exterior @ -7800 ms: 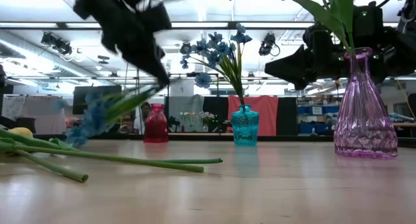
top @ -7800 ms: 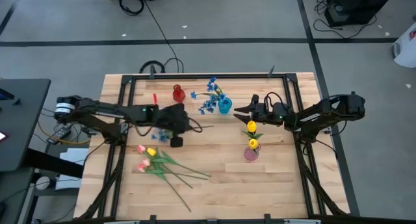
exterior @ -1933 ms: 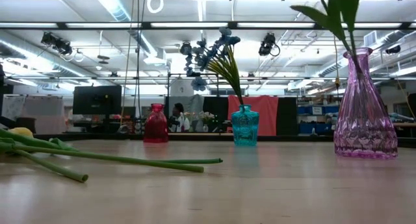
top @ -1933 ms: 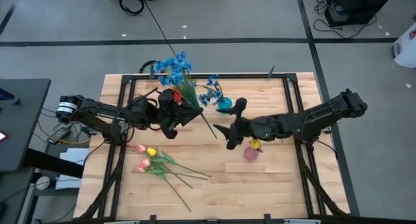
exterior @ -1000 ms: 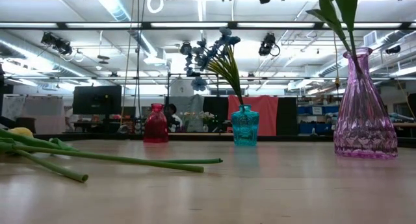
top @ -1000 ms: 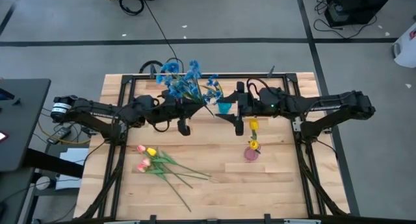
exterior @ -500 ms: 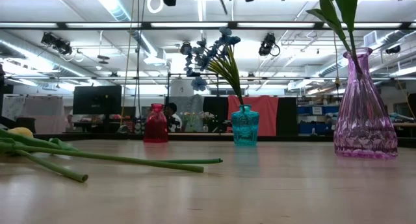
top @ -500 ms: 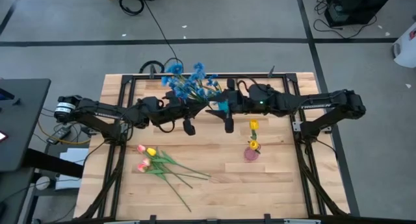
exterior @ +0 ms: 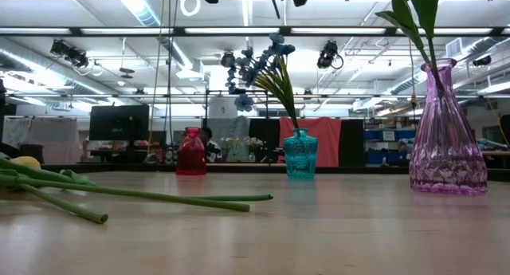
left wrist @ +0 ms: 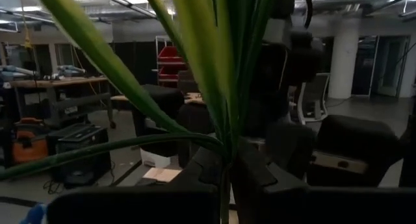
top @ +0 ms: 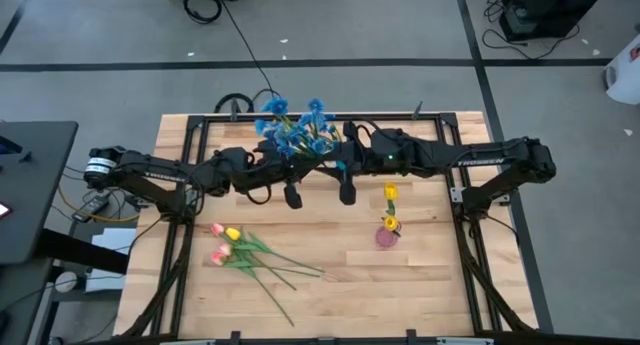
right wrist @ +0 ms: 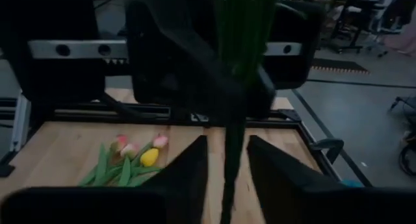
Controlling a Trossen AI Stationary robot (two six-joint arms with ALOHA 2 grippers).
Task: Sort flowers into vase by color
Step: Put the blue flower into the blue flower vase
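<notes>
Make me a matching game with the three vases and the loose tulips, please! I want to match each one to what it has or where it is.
Things:
1. red vase
2. teal vase
3. pink vase
4. loose tulips

Clues:
A. holds yellow flowers
B. lying flat on the table
C. holds blue flowers
D. no flowers in it

Pairs: 1-D, 2-C, 3-A, 4-B

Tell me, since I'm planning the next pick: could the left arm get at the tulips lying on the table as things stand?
Probably not yet. The left pincer is shut on the blue flowers high over the table's far side. The tulips lie uncovered on the near left, so the path looks clear once it lets go.
</notes>
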